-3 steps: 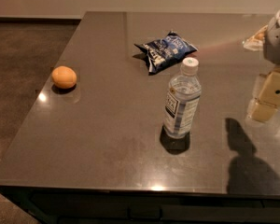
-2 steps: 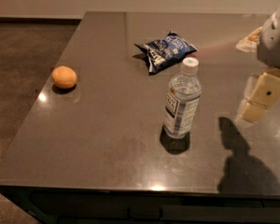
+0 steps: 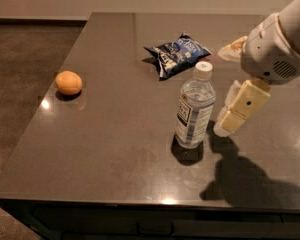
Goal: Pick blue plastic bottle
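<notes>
The blue plastic bottle (image 3: 194, 109) stands upright near the middle of the dark table, clear with a white cap and a white-and-blue label. My gripper (image 3: 223, 90) comes in from the right, just beside the bottle and level with it. Its two cream fingers are spread apart: one fingertip (image 3: 231, 50) is up near the cap height and behind it, the other (image 3: 225, 126) is low, close to the bottle's right side. The gripper holds nothing and does not touch the bottle.
A dark blue snack bag (image 3: 177, 54) lies behind the bottle. An orange (image 3: 69, 82) sits near the table's left edge (image 3: 45, 114). The front edge runs along the bottom. The arm's shadow falls on the table at the front right.
The gripper has moved left, from the table's right side up close to the bottle's right side. The bottle, bag and orange have not moved.
</notes>
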`<state>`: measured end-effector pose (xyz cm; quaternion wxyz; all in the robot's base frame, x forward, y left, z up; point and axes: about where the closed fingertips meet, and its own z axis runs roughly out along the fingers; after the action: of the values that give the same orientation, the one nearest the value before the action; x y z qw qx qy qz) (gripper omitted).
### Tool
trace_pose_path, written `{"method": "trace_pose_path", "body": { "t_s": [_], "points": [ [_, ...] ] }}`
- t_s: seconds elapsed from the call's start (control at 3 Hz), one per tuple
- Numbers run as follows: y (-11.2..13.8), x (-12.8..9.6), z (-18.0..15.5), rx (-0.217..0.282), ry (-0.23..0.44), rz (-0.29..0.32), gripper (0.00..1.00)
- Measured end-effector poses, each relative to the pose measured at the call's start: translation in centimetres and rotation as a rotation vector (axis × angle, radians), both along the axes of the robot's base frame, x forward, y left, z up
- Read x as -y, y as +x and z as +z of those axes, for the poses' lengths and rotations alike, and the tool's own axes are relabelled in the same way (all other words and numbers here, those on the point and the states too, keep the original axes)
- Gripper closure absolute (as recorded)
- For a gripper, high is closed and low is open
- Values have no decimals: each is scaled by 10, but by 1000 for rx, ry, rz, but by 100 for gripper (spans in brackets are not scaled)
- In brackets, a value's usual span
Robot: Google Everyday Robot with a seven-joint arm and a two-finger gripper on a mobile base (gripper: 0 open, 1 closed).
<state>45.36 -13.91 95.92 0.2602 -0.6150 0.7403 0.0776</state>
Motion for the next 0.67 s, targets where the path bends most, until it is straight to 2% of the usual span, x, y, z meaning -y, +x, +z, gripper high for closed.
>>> {"method": "trace_pose_path", "body": {
  "t_s": [0.33,0.67],
  "points": [
    [1,-28,-9,-10,75,56,0],
    [1,-41,-16,-24,114,81,3]
  ]
}}
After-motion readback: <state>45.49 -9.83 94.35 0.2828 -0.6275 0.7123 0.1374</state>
